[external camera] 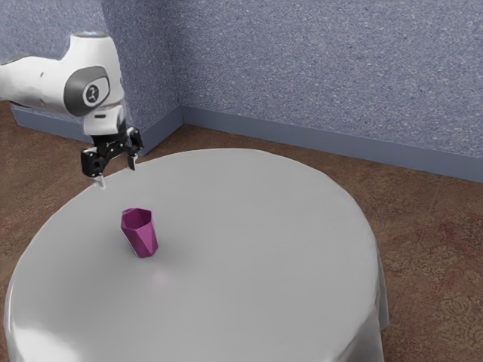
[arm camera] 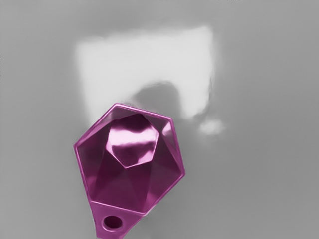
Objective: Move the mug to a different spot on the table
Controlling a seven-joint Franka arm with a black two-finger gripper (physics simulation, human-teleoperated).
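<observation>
A magenta faceted mug (external camera: 139, 232) stands upright on the round grey table (external camera: 249, 249), toward the exterior view's left. My gripper (external camera: 113, 164) hangs open in the air above and behind the mug, near the table's far left edge, holding nothing. In the wrist view I look down into the mug (arm camera: 130, 162); its small handle with a hole (arm camera: 113, 222) sticks out from one side.
The table is covered by a grey cloth that hangs over its rim (external camera: 373, 302). Brown carpet (external camera: 430, 226) surrounds it, and a blue textured wall (external camera: 324, 68) stands behind. A bright light patch (arm camera: 144, 64) lies on the tabletop beyond the mug.
</observation>
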